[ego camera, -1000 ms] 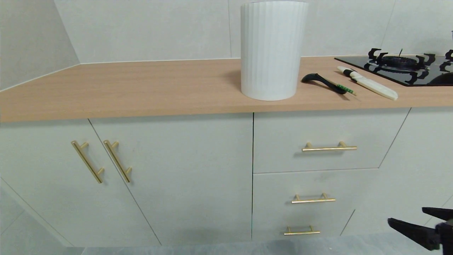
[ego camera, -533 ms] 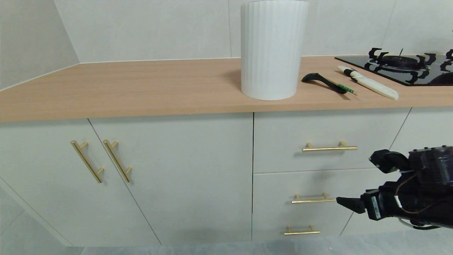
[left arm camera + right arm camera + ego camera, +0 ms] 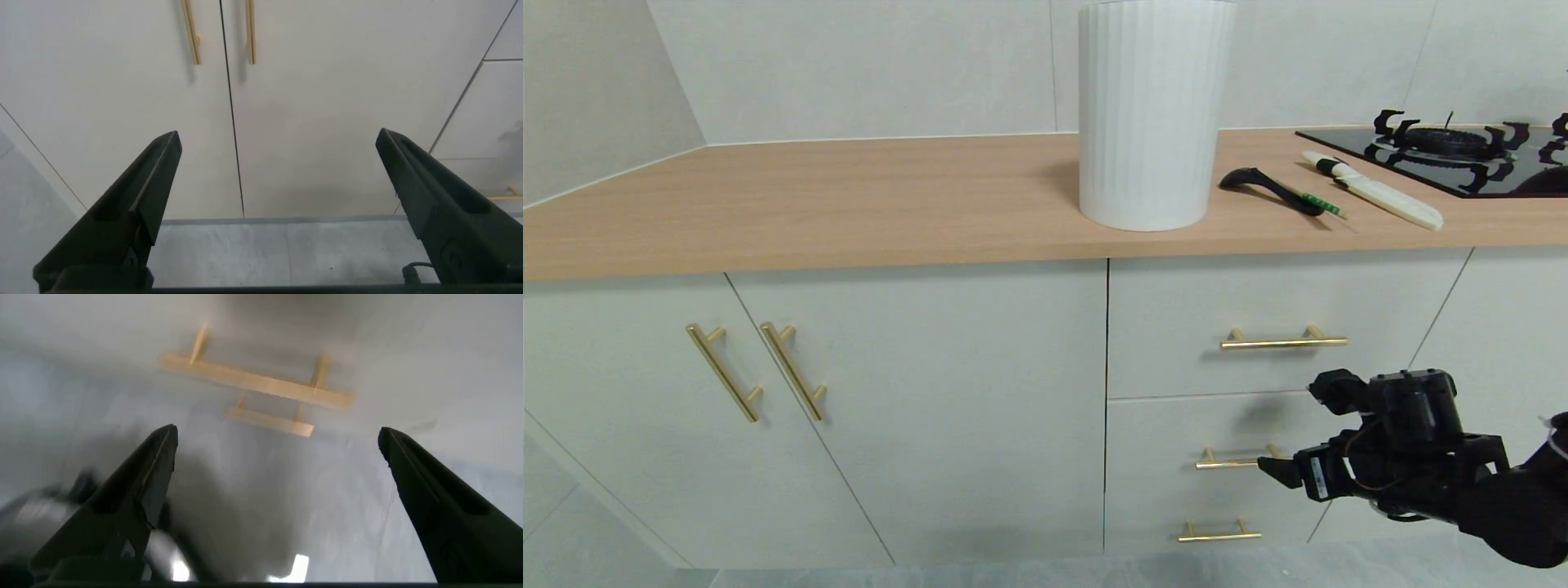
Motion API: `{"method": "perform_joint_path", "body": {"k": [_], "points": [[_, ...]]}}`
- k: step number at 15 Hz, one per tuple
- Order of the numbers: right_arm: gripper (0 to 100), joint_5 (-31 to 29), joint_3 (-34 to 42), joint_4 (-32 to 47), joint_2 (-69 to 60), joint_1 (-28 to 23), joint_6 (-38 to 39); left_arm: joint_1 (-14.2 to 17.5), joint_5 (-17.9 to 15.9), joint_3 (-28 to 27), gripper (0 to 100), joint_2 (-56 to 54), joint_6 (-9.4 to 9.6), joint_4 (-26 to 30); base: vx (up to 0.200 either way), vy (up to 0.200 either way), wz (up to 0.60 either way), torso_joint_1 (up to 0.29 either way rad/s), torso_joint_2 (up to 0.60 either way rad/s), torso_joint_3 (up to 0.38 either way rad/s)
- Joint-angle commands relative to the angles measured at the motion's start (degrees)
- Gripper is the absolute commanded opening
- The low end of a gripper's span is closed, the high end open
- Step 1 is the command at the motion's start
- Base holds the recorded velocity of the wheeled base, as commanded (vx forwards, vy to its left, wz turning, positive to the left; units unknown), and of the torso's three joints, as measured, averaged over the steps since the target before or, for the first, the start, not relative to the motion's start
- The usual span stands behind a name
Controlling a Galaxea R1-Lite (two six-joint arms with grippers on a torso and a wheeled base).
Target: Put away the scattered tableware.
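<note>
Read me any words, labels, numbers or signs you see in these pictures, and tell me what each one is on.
Sticker on the right tool: white with dark print, too small to read.
Canister, knife, ladle, cabinet fronts: no text visible.
So no text can be read.

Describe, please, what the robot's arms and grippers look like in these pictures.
Both grippers are matte black, each with two long, wedge-shaped fingers tapering to narrow tips, as the left gripper and right gripper show in their wrist views. In the head view the right arm is black and blocky, with a small white label near the finger base and thin cables by the wrist.
</note>
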Motion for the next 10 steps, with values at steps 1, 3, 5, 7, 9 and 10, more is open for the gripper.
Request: {"method": "perform_joint_path", "body": {"k": [1, 3, 5, 7, 9, 10], "points": [[100, -0.58, 1.79, -5.50, 6.81, 0.11, 0.11, 0.01, 0.04, 0.00, 100, 0.00, -0.01, -0.01, 0.000, 0.000, 0.00, 0.000, 0.00, 0.000], [100, -2.95, 1.52, -10.95, 10.50, 1.16, 0.90, 0.01, 0.04, 0.00, 100, 0.00, -0.01, -0.01, 0.000, 0.000, 0.00, 0.000, 0.00, 0.000], [100, -6.21, 1.26, -16.31, 13.49, 2.39, 2.92, 0.01, 0.04, 0.00, 100, 0.00, -0.01, -0.01, 0.000, 0.000, 0.00, 0.000, 0.00, 0.000], [100, -8.23, 1.08, -20.53, 15.86, 3.36, 3.80, 0.01, 0.04, 0.00, 100, 0.00, -0.01, -0.01, 0.000, 0.000, 0.00, 0.000, 0.00, 0.000], [100, -9.63, 0.38, -21.67, 17.09, 3.71, 3.98, 0.01, 0.04, 0.00, 100, 0.09, -0.01, -0.01, 0.000, 0.000, 0.00, 0.000, 0.00, 0.000], [100, -10.60, -0.41, -21.85, 17.79, 3.71, 4.33, 0.01, 0.04, 0.00, 100, 0.00, -0.01, -0.01, 0.000, 0.000, 0.00, 0.000, 0.00, 0.000]]}}
